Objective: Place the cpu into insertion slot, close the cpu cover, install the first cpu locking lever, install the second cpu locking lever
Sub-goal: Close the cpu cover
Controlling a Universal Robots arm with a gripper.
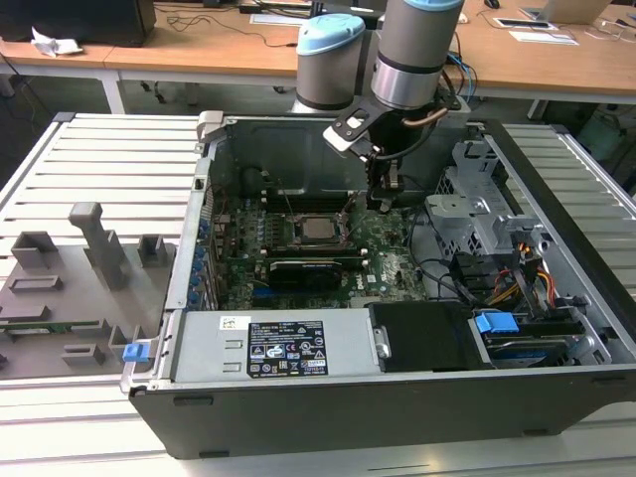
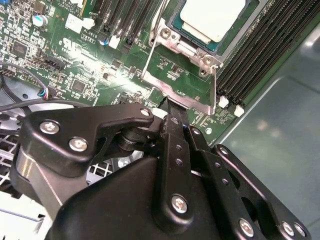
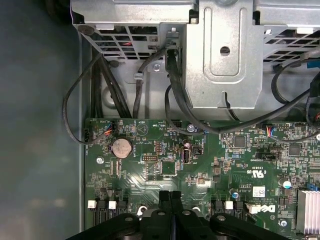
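A computer case [image 1: 348, 427] is set open on the slatted counter [image 1: 99, 159]. The claw [image 2: 167, 103] is clenched, tips at the edge of the raised cover [image 2: 182, 90]. In the socket [image 2: 186, 47] the chip [image 2: 215, 17] is seated.

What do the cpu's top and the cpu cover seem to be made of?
The cpu has a top that looks like matte pale grey metal, with an even dull sheen. The cpu cover looks like thin bare sheet metal, perhaps steel: silvery with bright glints.

Free room above the cpu [image 1: 319, 229]; drive cage [image 1: 467, 214] (cables [image 3: 174, 75] trailing) hems the exterior view's right.
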